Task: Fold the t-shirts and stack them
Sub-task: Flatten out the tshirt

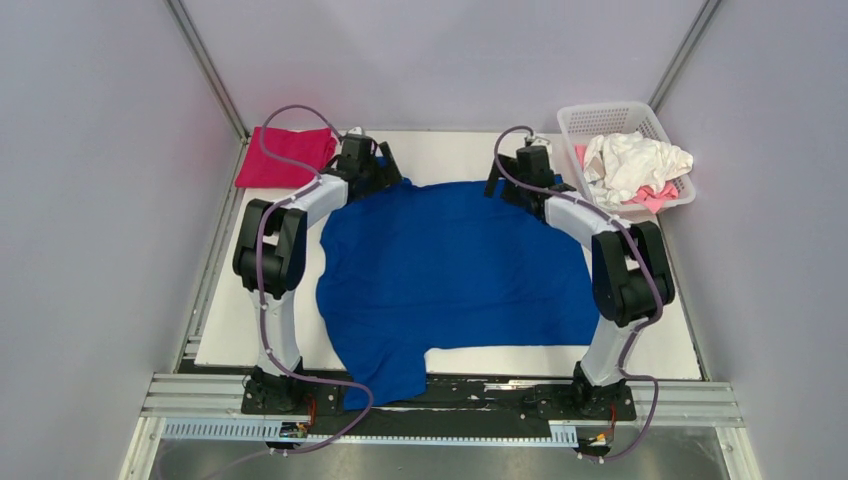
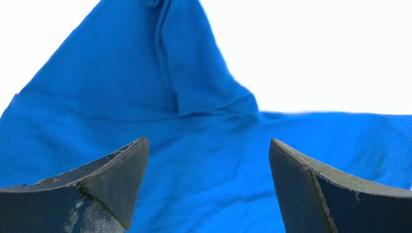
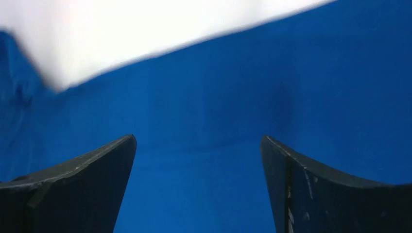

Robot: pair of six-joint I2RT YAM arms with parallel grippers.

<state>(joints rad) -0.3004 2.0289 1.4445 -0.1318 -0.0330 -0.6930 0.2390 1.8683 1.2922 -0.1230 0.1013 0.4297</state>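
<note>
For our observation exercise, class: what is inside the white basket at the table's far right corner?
The white basket holds a crumpled white garment on top, with pink cloth peeking out beneath it. The basket's floor and anything deeper are covered.

Top view: high at 6 o'clock, looking down toward 12. Wrist views: close over the blue t-shirt point(image 1: 450, 270), the part all three share.

Wide-open right gripper point(image 3: 199, 187) over blue t-shirt point(image 3: 272, 97)
</note>
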